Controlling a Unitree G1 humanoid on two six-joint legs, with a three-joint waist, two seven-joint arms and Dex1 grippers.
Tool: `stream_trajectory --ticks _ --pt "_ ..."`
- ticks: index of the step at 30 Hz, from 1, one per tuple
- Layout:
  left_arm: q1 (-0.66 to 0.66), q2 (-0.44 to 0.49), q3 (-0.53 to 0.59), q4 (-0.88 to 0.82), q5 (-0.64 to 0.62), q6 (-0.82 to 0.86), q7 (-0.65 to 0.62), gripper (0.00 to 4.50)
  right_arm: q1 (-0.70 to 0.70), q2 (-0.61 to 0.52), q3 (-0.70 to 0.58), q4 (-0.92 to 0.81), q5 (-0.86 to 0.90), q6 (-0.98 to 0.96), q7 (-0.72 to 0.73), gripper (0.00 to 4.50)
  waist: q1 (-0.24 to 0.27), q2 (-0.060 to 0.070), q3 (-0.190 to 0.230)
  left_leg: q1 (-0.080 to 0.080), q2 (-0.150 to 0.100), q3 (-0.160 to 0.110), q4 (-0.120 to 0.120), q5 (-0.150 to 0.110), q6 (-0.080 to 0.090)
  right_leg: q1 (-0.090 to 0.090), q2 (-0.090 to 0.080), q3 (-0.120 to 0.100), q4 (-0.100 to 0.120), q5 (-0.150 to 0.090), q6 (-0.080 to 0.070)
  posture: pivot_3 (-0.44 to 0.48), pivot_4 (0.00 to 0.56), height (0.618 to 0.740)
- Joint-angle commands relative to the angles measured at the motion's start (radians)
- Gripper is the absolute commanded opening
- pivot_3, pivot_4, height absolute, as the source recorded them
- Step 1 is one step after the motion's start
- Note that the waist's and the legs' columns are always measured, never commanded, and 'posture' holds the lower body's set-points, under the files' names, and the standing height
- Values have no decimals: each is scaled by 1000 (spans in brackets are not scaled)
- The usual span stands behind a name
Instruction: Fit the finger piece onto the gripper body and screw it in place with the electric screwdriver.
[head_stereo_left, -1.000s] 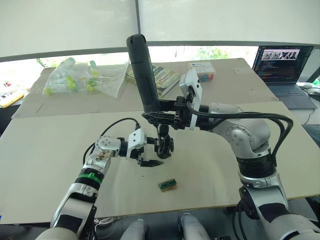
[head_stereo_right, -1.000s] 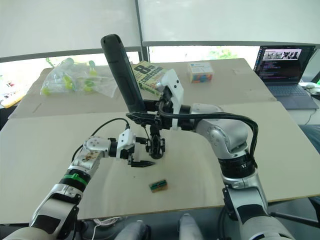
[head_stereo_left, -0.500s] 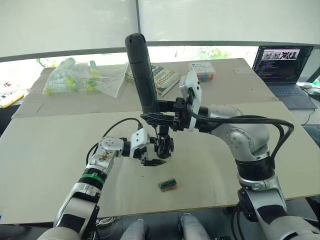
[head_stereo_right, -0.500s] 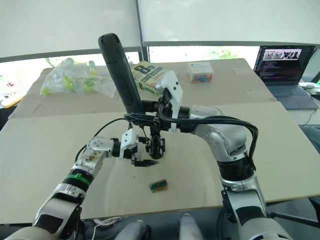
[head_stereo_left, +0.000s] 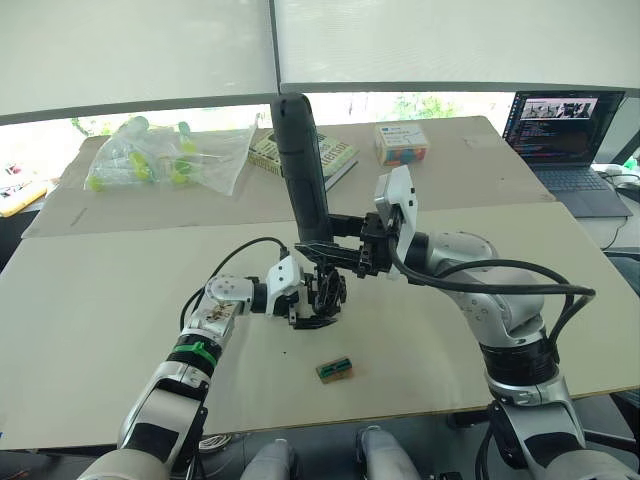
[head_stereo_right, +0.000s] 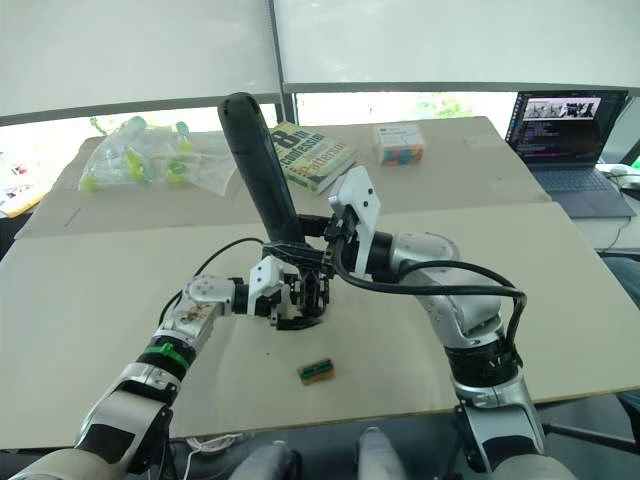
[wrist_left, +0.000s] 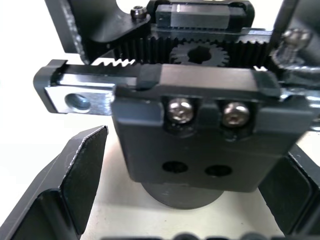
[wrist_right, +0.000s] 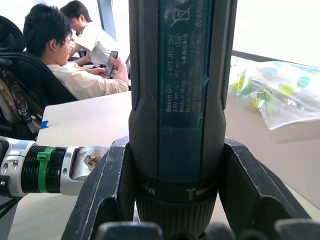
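The electric screwdriver (head_stereo_left: 303, 170) is clamped upright by the right end effector (head_stereo_left: 335, 258). Just below it, the gripper body (head_stereo_left: 325, 295) is flanked by the left end effector's (wrist_left: 185, 200) spread fingers (wrist_left: 75, 185), ungripped.

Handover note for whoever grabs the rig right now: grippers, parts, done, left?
Right gripper: shut on the electric screwdriver, held upright, tip down over the gripper body.
Left gripper: open, fingers either side of the gripper body on the table.
Finger piece: at the body's base. Whether it is seated cannot be told.
Done: both arms brought to the body.
Left: confirm the fit, drive the screw. Two holes below the two fitted screws look empty.
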Motion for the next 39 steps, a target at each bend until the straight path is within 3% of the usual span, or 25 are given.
stream_trajectory --ticks 1,9,26,31,39 --pt "-25 4 9 1 3 -24 -1 4500 -24 0 -13 -51 -2 -59 12 1911 0 0 0 0 0 0 0 0 0 0 0 0 0 0 0 0 150 740" --pt "-22 18 11 -11 -1 -21 -15 4500 -136 9 -74 -28 65 42 -29 1911 -1 0 0 0 0 0 0 0 0 0 0 0 0 0 0 0 150 740" --pt "-25 -7 9 11 -2 -34 -10 4500 -64 13 -58 -49 69 27 -39 1911 0 0 0 0 0 0 0 0 0 0 0 0 1 0 0 0 150 740" --pt "-30 -9 9 29 0 -44 -17 2327 -60 15 -58 -52 70 23 -42 1911 0 0 0 0 0 0 0 0 0 0 0 0 0 0 0 0 150 740" --pt "-31 -1 10 38 2 -48 -27 2342 -56 26 -55 -51 76 24 -50 1911 0 0 0 0 0 0 0 0 0 0 0 0 0 0 0 0 150 740"
